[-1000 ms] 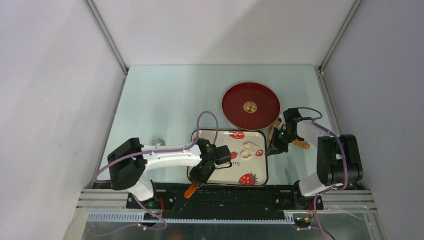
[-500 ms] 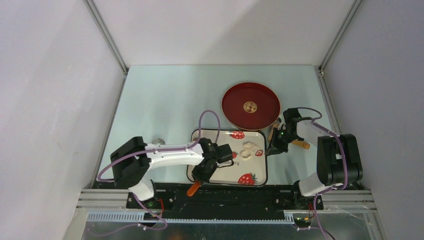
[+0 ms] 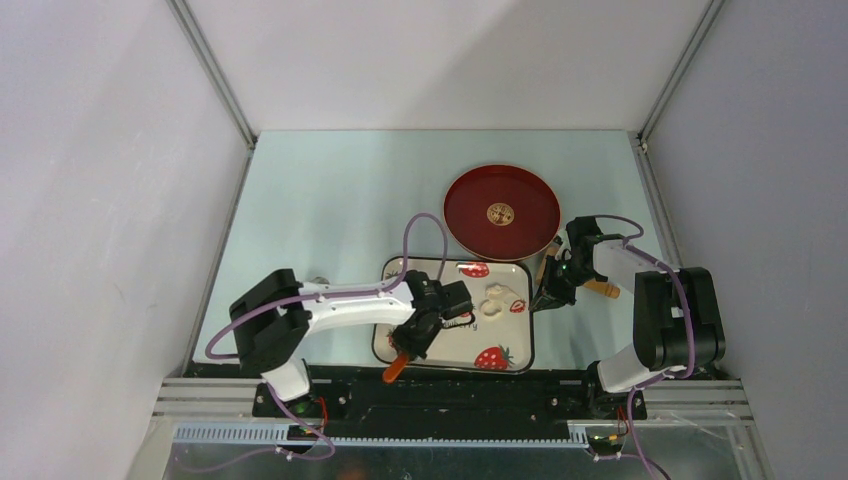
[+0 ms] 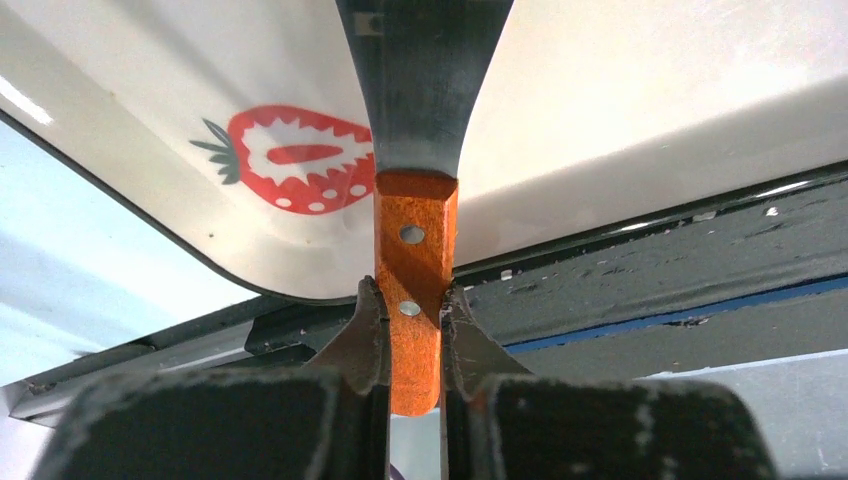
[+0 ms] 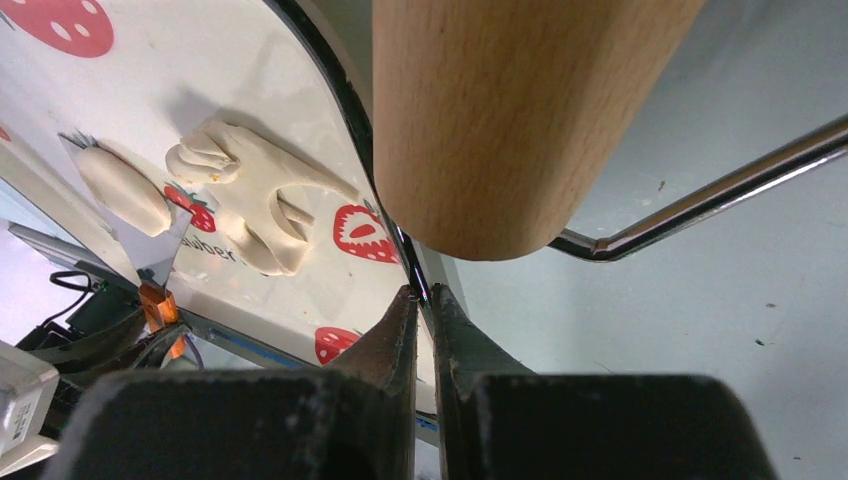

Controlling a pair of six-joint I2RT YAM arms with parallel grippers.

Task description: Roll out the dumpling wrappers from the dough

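The dough [image 3: 496, 300] is an irregular cream sheet on the strawberry plate [image 3: 531, 340], seen closer in the right wrist view [image 5: 255, 195]. A small oval cream piece [image 5: 125, 190] lies on a grey scraper blade at the plate's left; I cannot tell if it is a dumpling wrapper. My left gripper [image 3: 410, 340] [image 4: 415, 310] is shut on the scraper's orange handle [image 4: 415, 250], its blade [image 4: 420, 80] over the plate [image 4: 650, 100]. My right gripper [image 3: 546, 297] [image 5: 420, 295] is shut on the plate's right rim [image 5: 385, 215].
A tan wooden roller [image 3: 603, 289] [image 5: 500, 120] lies on the table just right of the plate, beside the right gripper. A red round tray [image 3: 500, 235] with a gold emblem sits behind the plate. A small steel ring [image 3: 318, 282] lies left of the plate. A bent steel rod [image 5: 700, 190] lies near the roller.
My left arm has swung right and a little farther over the plate, carrying the scraper with it. The right arm, plate and dough sheet have not moved.
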